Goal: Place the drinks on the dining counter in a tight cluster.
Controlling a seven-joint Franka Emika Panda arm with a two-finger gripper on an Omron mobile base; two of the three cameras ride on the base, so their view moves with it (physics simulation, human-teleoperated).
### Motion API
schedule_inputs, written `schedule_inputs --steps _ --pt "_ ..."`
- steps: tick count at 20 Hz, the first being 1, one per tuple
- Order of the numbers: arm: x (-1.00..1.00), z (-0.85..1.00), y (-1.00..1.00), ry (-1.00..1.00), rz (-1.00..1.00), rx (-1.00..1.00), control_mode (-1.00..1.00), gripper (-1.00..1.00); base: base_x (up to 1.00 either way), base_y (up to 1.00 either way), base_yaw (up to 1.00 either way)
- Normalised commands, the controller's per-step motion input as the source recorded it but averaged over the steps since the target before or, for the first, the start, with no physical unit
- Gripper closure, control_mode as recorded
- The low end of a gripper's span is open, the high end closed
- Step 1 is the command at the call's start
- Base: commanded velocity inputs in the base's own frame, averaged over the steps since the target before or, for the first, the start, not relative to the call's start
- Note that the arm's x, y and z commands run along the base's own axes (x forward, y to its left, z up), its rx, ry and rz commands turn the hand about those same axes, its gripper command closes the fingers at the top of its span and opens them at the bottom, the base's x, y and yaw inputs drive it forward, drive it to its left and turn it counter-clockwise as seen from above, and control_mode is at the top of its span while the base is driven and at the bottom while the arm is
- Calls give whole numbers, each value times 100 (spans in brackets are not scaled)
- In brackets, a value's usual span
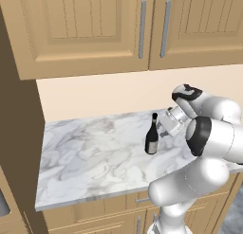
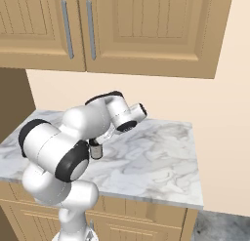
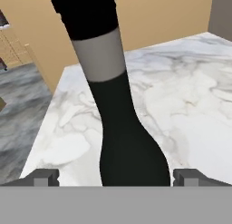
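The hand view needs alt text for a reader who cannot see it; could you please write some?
A dark long-necked wine bottle with a pale band stands upright just beyond the open gripper fingertips, very close to the camera. It rests on a white-grey marble counter.

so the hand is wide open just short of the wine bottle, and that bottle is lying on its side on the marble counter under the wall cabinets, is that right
Not quite. The wine bottle is standing upright, not lying on its side; the left base view shows its neck pointing straight up. The rest holds: the hand is wide open with its fingertips just short of the bottle, on the marble counter under the wall cabinets.
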Motion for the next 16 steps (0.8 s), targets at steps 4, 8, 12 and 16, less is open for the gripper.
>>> schedule_inputs --steps 4,8,12,16 --pt "4 -13 4 0 0 0 -100 -100 0 0 0" --pt "1 -16 15 0 0 0 -100 -100 0 0 0" --pt "0 -8 17 0 0 0 -100 -100 0 0 0" --pt "0 -6 19 0 0 0 -100 -100 0 0 0"
